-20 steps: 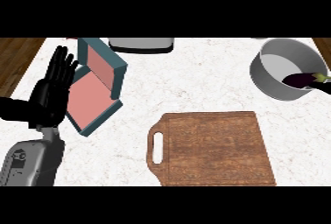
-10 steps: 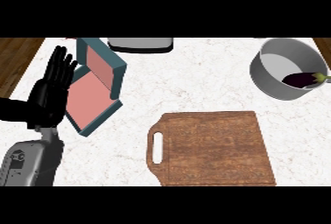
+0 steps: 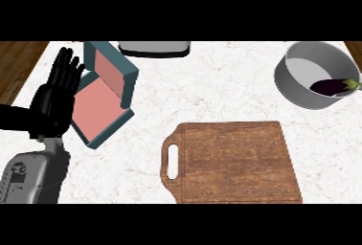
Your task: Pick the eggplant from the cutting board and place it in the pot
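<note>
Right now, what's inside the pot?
The purple eggplant lies inside the pot, near its right rim. Nothing else shows; the floor beneath the eggplant is covered.

Teal case [image 3: 96, 107] with pink lining lay open on the white marble counter [image 3: 212, 91], left side. Grey object [image 3: 154, 48] sat at far edge, partly cut off.

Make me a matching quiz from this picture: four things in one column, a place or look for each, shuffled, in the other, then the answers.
Things
1. eggplant
2. board
3. left hand
4. case

Places or looks
A. open, pink inside
B. in the pot
C. brown, handle slot at its left end
D. at the left edge, fingers up

Pairs: 1-B, 2-C, 3-D, 4-A
</note>
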### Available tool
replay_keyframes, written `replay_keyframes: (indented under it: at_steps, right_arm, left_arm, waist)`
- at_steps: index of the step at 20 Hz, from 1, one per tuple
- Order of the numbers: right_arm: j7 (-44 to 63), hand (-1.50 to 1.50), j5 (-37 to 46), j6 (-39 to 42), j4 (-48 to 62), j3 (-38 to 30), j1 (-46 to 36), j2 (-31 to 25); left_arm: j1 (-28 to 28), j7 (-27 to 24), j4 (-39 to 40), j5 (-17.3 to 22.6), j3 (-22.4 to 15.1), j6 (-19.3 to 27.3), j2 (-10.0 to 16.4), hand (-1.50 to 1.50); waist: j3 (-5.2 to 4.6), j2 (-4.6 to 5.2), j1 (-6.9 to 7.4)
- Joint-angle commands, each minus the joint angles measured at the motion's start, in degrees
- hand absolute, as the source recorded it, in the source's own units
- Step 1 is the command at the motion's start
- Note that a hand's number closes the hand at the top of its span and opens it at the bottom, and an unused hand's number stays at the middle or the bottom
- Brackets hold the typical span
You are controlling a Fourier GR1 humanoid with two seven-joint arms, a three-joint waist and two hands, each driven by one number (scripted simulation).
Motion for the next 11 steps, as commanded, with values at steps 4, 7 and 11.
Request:
replay_keyframes:
  at_steps: [4, 7, 11]
  right_arm:
    - [-1.85, -1.5, -2.5, 5.39, 0.49, -2.5, 5.67, -4.64]
    - [-2.7, -1.5, -3.09, 5.92, 0.67, -3.21, 7.77, -5.37]
    - [-4.95, -1.5, -3.27, 5.18, 0.47, -3.38, 9.53, -3.82]
  left_arm:
    - [0.82, -0.3, -0.62, 0.62, 0.83, -0.77, 0.78, 0.0]
    - [1.58, 0.88, -1.98, 0.72, -0.03, -0.65, 0.11, 0.0]
    - [0.78, -1.4, 0.11, -0.67, -0.2, 0.13, -0.41, 0.0]
  waist:
    - [0.07, -0.08, -0.08]
    - [0.22, -0.09, 0.37]
    - [0.24, 0.22, 0.04]
